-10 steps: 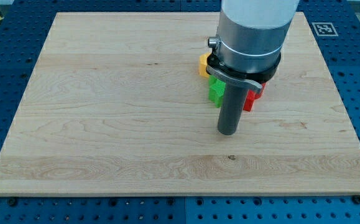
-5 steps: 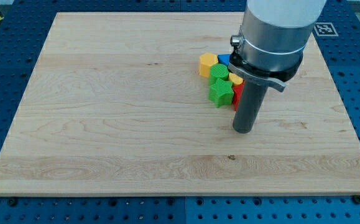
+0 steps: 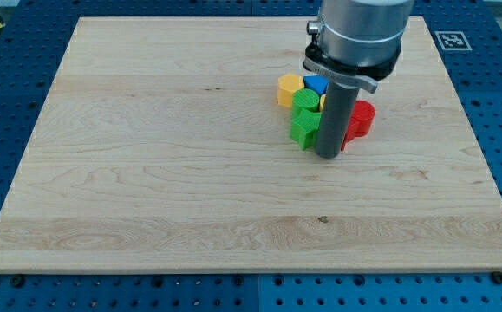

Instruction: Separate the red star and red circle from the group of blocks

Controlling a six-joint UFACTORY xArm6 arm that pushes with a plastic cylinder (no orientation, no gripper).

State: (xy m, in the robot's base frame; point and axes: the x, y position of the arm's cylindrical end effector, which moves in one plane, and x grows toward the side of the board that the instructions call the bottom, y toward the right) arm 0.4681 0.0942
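1. My tip (image 3: 328, 155) is a bare rod end with no claw to open or close, so it holds nothing. It sits on the board (image 3: 146, 173) at the view's bottom edge of the cluster, just right of the green star (image 3: 303, 130).
2. The red circle (image 3: 362, 119) shows on the rod's right. A sliver of red (image 3: 348, 137) beside the rod is probably the red star, mostly hidden.
3. Expect both to be light, rigid and quick to slide or spin. You can't grasp them, so push flat on the side facing the group.
4. Count what shows: two reds, two greens (star and a second green (image 3: 305, 100)), one blue (image 3: 316, 84), one yellow (image 3: 289, 88), plus a yellow sliver (image 3: 322, 102).
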